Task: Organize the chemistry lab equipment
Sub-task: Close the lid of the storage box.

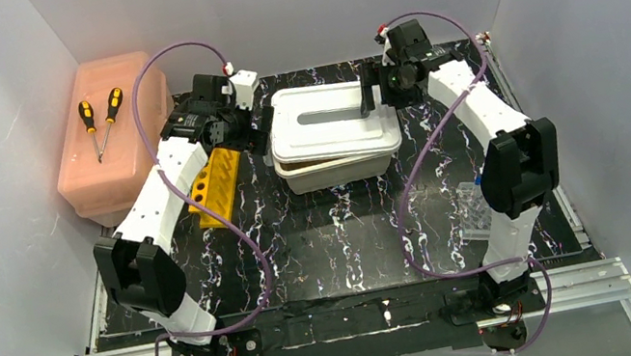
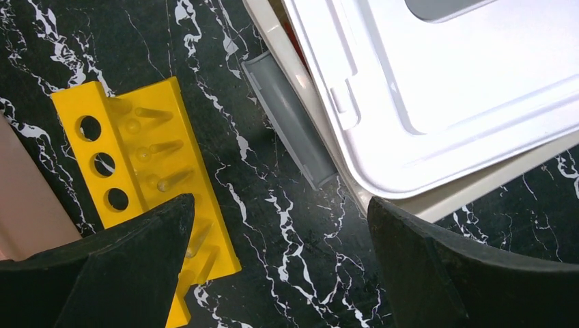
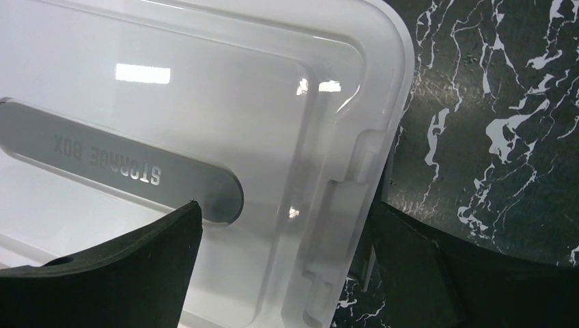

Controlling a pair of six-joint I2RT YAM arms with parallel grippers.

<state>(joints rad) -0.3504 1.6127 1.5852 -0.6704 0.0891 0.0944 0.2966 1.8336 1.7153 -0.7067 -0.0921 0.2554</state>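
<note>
At the back of the table (image 1: pixel 344 251), the left gripper (image 2: pixel 280 225) and right gripper (image 3: pixel 283 219) hang with jaws apart over opposite ends of the white storage box (image 1: pixel 330 173), its lid (image 1: pixel 337 125) askew, while the yellow tube rack (image 1: pixel 217 185) lies outside just beside it, so sorting looks unfinished.

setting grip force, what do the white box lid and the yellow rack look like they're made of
White box lid: probably moulded plastic, glossy; it shows bright light reflections and carries lettering on a grey inset. Yellow rack: looks like opaque plastic, duller satin finish, with moulded pegs and round holes; the exact plastic cannot be told.
</note>
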